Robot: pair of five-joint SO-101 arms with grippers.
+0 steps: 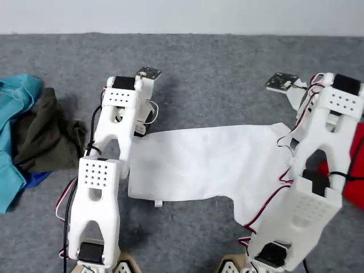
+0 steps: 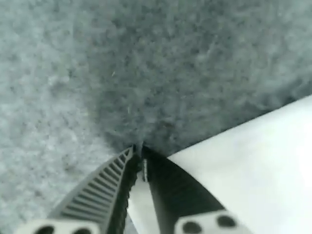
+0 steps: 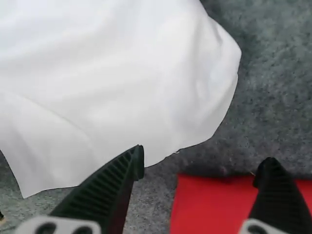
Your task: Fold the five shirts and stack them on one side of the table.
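A white shirt point(image 1: 205, 162) lies spread flat in the middle of the grey table. My left gripper point(image 2: 140, 155) is down at its far left corner, shut on the white shirt point(image 2: 253, 165), with a strip of cloth showing between the fingers. In the high view this gripper point(image 1: 140, 126) sits at the shirt's upper left corner. My right gripper point(image 3: 204, 158) hangs open over the right edge of the white shirt point(image 3: 112, 78), where it meets a red shirt point(image 3: 214, 204). The red shirt point(image 1: 355, 165) lies at the table's right edge, partly under the right arm.
A pile of unfolded shirts sits at the left edge: a teal one point(image 1: 14, 96), an olive one point(image 1: 45, 136) and a bit of blue point(image 1: 35, 179). Grey carpet point(image 1: 216, 74) is bare behind the white shirt and in front of it between the two arm bases.
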